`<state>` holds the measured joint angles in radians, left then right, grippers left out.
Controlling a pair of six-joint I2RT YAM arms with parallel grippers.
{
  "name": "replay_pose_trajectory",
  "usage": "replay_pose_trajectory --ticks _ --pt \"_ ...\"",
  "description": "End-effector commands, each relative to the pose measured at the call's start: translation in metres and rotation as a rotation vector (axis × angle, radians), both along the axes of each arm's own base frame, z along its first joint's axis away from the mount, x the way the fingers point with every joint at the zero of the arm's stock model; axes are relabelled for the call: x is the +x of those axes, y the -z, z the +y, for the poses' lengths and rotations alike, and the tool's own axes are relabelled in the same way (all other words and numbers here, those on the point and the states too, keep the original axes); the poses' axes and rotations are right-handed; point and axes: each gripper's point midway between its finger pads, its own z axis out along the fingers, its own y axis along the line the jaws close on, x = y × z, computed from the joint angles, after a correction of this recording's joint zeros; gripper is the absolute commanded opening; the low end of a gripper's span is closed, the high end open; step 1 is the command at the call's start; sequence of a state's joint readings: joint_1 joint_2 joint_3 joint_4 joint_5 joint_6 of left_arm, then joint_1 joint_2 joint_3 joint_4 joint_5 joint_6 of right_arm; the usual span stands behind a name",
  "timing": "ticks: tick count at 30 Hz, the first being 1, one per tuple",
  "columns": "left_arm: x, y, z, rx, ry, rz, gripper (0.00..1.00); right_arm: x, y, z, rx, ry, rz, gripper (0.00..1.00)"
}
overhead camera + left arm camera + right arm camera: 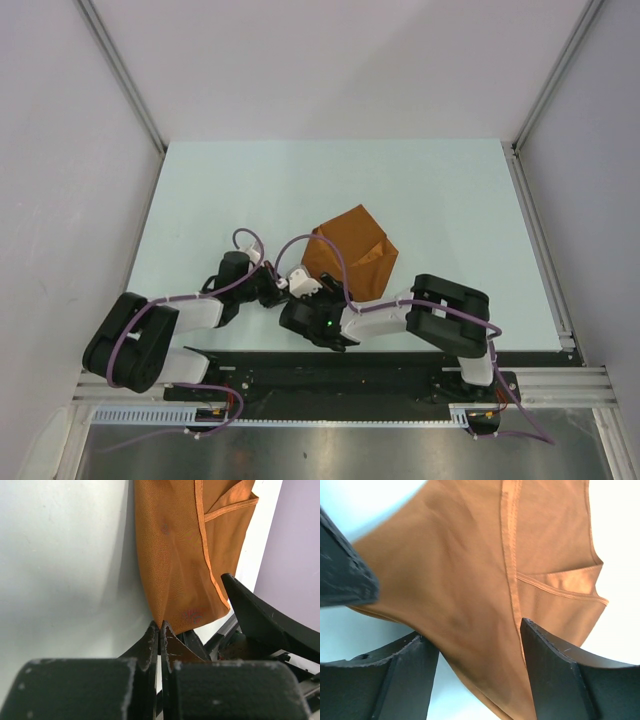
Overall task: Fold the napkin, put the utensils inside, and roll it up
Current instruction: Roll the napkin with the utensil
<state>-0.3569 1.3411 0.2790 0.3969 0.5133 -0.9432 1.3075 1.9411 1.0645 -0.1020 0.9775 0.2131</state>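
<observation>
The rust-orange napkin (350, 250) lies partly folded on the table, its hemmed edges showing in both wrist views. My left gripper (160, 628) is shut on the napkin's (175, 555) near corner, pinching the cloth at its tips. In the top view it sits at the napkin's lower left (283, 286). My right gripper (479, 635) stands open beside it, with a raised ridge of the napkin (470, 580) between its two fingers (555, 670). From above, the right gripper (316, 288) is at the napkin's near edge. The utensils are out of view.
The pale table (220, 190) is bounded by grey walls with metal rails at left (120, 75) and right (540, 240). The two grippers sit close together; one right finger (255, 615) shows in the left wrist view. A black base rail (330, 375) runs along the near edge.
</observation>
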Motion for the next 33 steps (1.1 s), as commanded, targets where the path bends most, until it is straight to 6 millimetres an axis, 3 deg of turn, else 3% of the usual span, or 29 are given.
replay_pose_trajectory --ticks 1,6,9,12,16,19,20,23,25,26,33 --pt "0.012 -0.021 -0.005 -0.038 0.008 -0.050 0.00 -0.006 0.006 -0.022 -0.071 0.002 -0.010 0.68" --pt "0.013 -0.020 -0.005 -0.034 0.006 -0.048 0.00 -0.015 0.005 -0.018 -0.080 -0.047 -0.018 0.65" --pt "0.013 -0.021 -0.005 -0.035 0.008 -0.049 0.00 -0.019 0.010 -0.019 -0.082 -0.076 -0.003 0.53" --pt "0.014 -0.021 -0.005 -0.033 0.009 -0.050 0.00 -0.021 0.018 -0.017 -0.076 -0.113 0.035 0.31" --pt "0.014 -0.020 -0.006 -0.033 0.023 -0.053 0.00 -0.023 0.028 -0.007 -0.062 -0.189 0.100 0.18" --pt "0.015 -0.022 -0.008 -0.044 0.035 -0.058 0.17 -0.028 0.032 0.001 -0.030 -0.259 0.180 0.10" --pt "0.017 -0.024 -0.007 -0.049 0.032 -0.064 0.37 -0.034 0.035 0.004 -0.025 -0.299 0.225 0.05" --pt "0.024 -0.031 0.001 -0.063 -0.004 -0.095 0.65 -0.041 0.031 0.005 -0.005 -0.349 0.330 0.00" --pt "0.029 -0.032 0.013 -0.051 -0.038 -0.109 0.71 -0.038 0.026 0.008 0.022 -0.356 0.388 0.00" --pt "0.029 -0.032 0.018 -0.032 -0.055 -0.109 0.75 -0.047 0.027 0.007 0.033 -0.379 0.465 0.00" --pt "0.030 -0.033 0.052 0.214 -0.066 -0.254 0.80 -0.053 0.016 0.011 0.157 -0.381 0.754 0.00"
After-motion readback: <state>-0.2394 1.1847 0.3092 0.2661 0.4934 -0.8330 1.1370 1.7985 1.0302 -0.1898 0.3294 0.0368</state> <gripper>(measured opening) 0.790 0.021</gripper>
